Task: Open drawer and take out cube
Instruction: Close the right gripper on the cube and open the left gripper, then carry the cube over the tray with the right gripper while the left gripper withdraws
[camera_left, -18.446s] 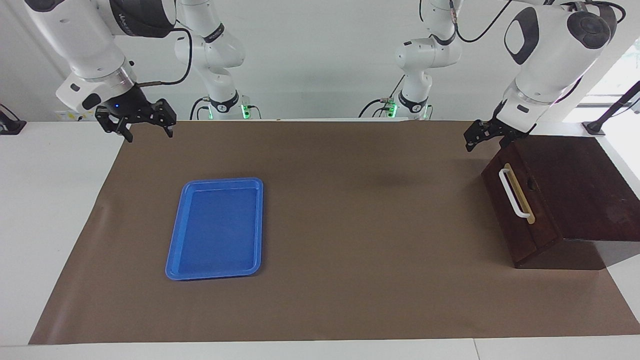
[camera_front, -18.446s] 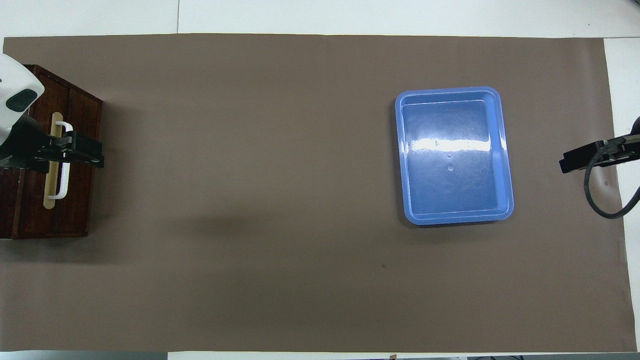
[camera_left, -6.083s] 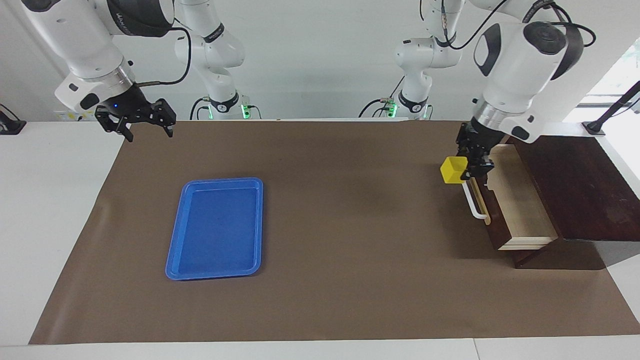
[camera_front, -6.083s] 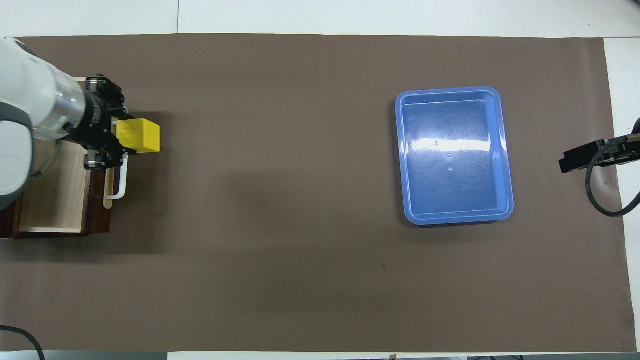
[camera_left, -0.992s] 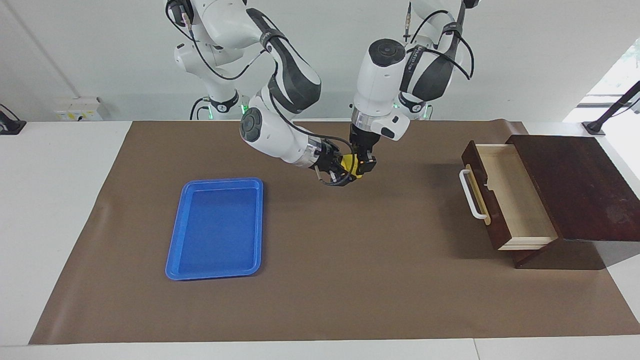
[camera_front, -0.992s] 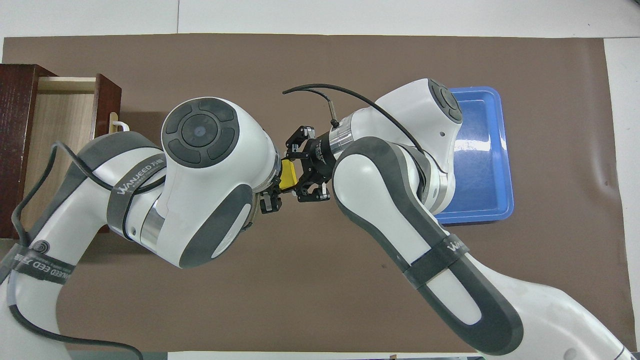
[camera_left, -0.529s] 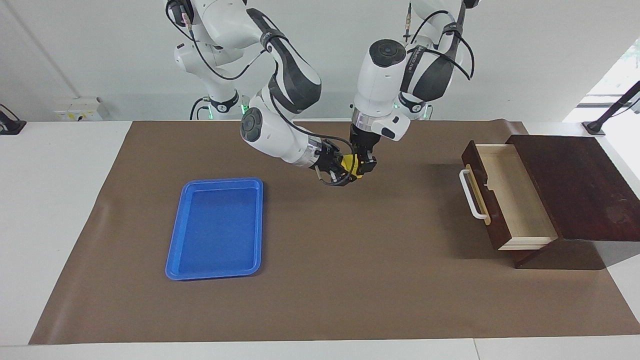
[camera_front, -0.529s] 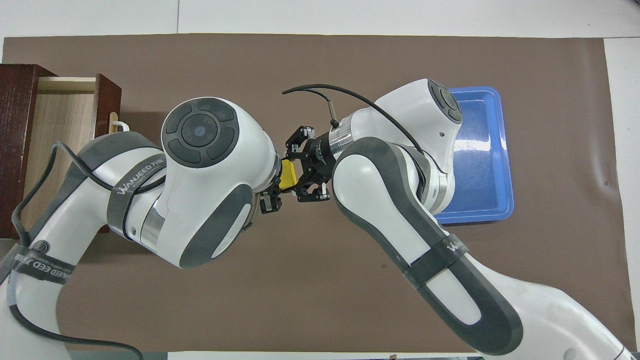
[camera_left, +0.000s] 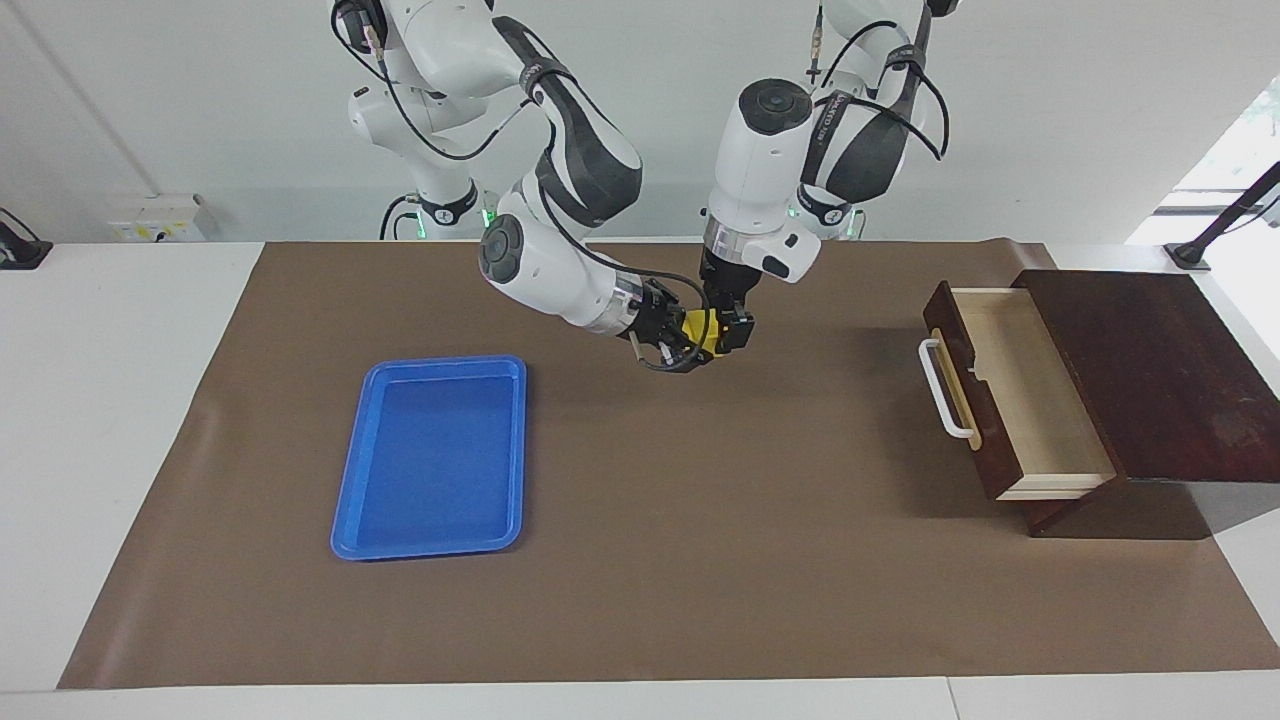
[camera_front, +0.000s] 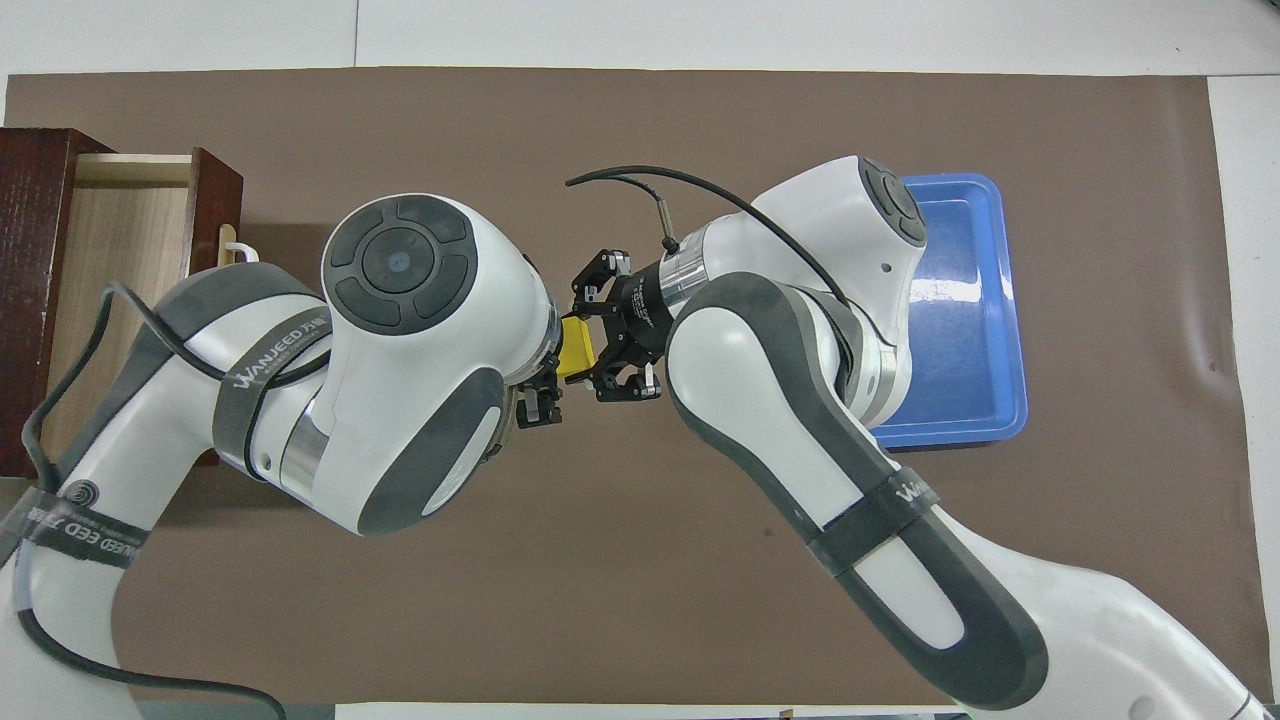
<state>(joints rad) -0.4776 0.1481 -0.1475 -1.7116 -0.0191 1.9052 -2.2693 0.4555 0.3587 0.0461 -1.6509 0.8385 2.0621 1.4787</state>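
The small yellow cube (camera_left: 701, 332) (camera_front: 576, 347) hangs in the air over the middle of the brown mat, between both grippers. My right gripper (camera_left: 688, 345) (camera_front: 600, 343) comes in sideways from the tray's end and is shut on the cube. My left gripper (camera_left: 736, 328) points down at the cube's other side, right against it, and is mostly hidden under its own arm in the overhead view. The dark wooden drawer (camera_left: 975, 425) (camera_front: 212, 200) stands pulled open at the left arm's end, its pale interior bare.
A blue tray (camera_left: 430, 548) (camera_front: 975, 330) lies on the mat toward the right arm's end, partly covered by the right arm in the overhead view. The dark wooden box (camera_left: 1150, 370) holds the drawer. Both arms crowd the middle of the table.
Since the first frames the drawer was opened and my left gripper carried the cube to mid-table, where my right gripper met it. Over the last second both grippers have barely shifted.
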